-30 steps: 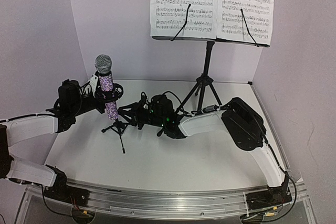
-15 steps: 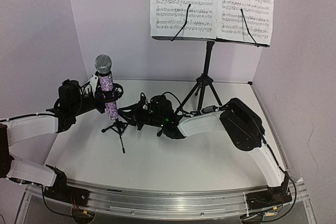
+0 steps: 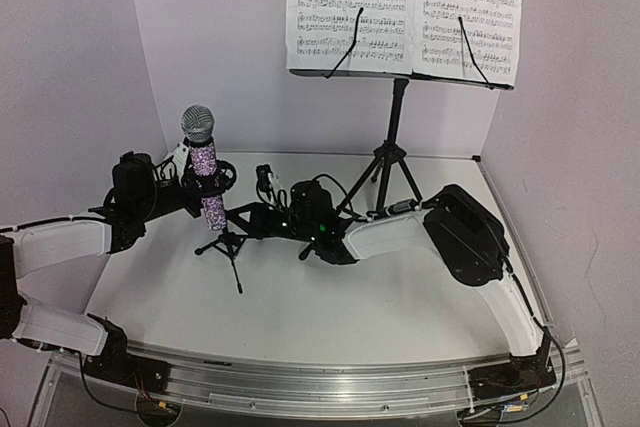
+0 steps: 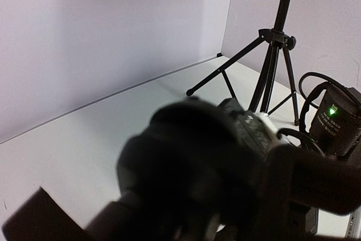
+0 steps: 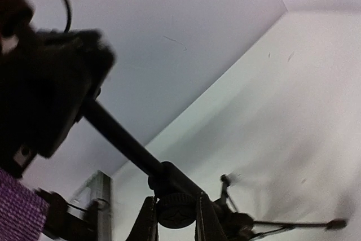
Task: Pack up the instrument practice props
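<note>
The purple glitter microphone (image 3: pixel 206 179), grey mesh head up, sits upright in the ring holder (image 3: pixel 212 175) of the small black mic stand (image 3: pixel 230 243). My left gripper (image 3: pixel 188 187) is shut at that holder from the left. The holder (image 4: pixel 186 162) fills the left wrist view as a dark blur and hides my fingers. My right gripper (image 3: pixel 243 217) reaches in from the right. It is shut on the stand's round knob (image 5: pixel 176 210) just above the legs. The tall music stand (image 3: pixel 392 147) carries the white sheet-music pages (image 3: pixel 350 7) at the back.
White walls close in the white table (image 3: pixel 350 307) on three sides. The music stand's tripod legs (image 4: pixel 273 66) spread just behind my right wrist (image 3: pixel 310 212). A metal rail (image 3: pixel 300 382) runs along the near edge.
My right gripper has turned at the mic stand's post and shut on its knob. The left arm and the microphone have stayed put.
</note>
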